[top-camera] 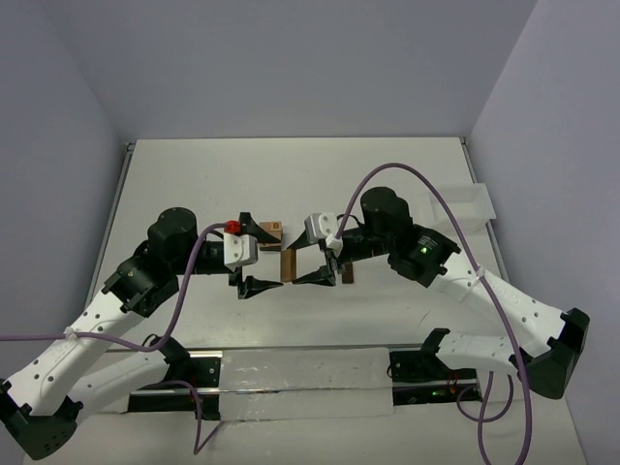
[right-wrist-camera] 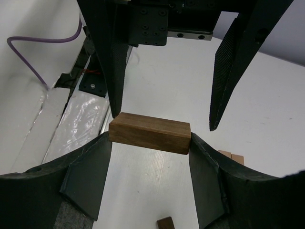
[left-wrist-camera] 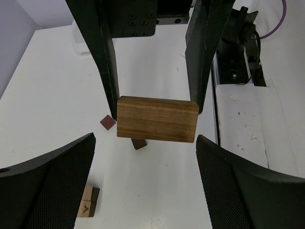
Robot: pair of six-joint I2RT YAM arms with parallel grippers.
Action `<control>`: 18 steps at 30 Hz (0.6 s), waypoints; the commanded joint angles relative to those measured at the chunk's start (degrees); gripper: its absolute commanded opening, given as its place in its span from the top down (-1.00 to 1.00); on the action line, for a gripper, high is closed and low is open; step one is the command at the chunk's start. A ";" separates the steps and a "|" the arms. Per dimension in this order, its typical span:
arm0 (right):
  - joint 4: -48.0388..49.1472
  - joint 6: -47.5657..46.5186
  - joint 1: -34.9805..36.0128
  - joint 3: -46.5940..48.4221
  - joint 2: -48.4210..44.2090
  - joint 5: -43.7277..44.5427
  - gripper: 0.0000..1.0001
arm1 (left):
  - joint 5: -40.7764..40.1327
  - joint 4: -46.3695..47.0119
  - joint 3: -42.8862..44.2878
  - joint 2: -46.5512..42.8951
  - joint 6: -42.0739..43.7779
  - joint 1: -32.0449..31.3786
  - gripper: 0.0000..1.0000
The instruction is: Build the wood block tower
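My right gripper [right-wrist-camera: 150,137] is shut on a long brown wooden block [right-wrist-camera: 150,132] by its two ends and holds it off the table. From above, the block [top-camera: 288,264] hangs between the two arms. My left gripper [left-wrist-camera: 145,160] is open, with its jaws spread wide on either side of the block [left-wrist-camera: 157,119] and not touching it. A small reddish block [left-wrist-camera: 108,122] and a dark brown block [left-wrist-camera: 138,143] lie on the table beyond it. A small tan and dark stack [left-wrist-camera: 88,201] stands by my left finger; it also shows from above [top-camera: 271,232].
A white tray [top-camera: 475,203] sits at the table's right edge. A small dark block [top-camera: 347,274] lies under the right gripper and also shows in the right wrist view [right-wrist-camera: 165,223]. Purple cables arch over both arms.
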 commanded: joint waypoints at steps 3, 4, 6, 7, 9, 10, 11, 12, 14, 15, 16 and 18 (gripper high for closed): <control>3.11 -0.20 0.54 0.41 0.20 0.37 0.97 | 3.90 -1.17 3.77 0.28 1.46 -0.91 -0.87; 2.98 -0.23 0.60 0.26 0.17 0.44 0.97 | 4.11 -1.26 3.77 0.28 1.46 -0.89 -0.87; 3.04 -0.25 0.54 0.05 0.14 0.64 0.97 | 4.43 -1.71 3.80 0.27 1.46 -0.99 -0.85; 3.19 -0.15 0.54 -0.05 0.09 0.79 0.96 | 4.54 -1.81 3.86 0.37 1.21 -1.04 -0.83; 3.51 -0.07 0.54 0.03 0.09 1.03 0.97 | 4.79 -1.87 3.94 0.46 1.19 -1.20 -0.79; 3.61 0.02 0.54 0.03 0.09 1.20 0.97 | 4.67 -1.83 4.01 0.60 0.92 -1.29 -0.74; 3.70 0.03 0.54 0.03 0.09 1.23 0.97 | 4.56 -1.81 4.03 0.77 0.78 -1.38 -0.70; 3.86 0.31 0.47 0.10 0.09 1.23 0.97 | 4.40 -1.88 4.03 0.81 0.76 -1.53 -0.68; 4.21 0.80 0.54 0.21 0.17 1.25 0.96 | 4.21 -1.92 3.95 0.96 0.69 -1.64 -0.63; 4.32 0.89 0.61 0.08 0.04 1.17 0.96 | 3.99 -1.90 3.95 1.05 0.53 -1.73 -0.62; 4.34 0.91 0.63 0.03 0.00 1.28 0.96 | 3.86 -1.90 3.95 1.07 0.49 -1.75 -0.62; 4.28 0.95 0.63 -0.05 0.00 1.41 0.95 | 3.75 -1.64 3.86 1.09 0.05 -1.75 -0.60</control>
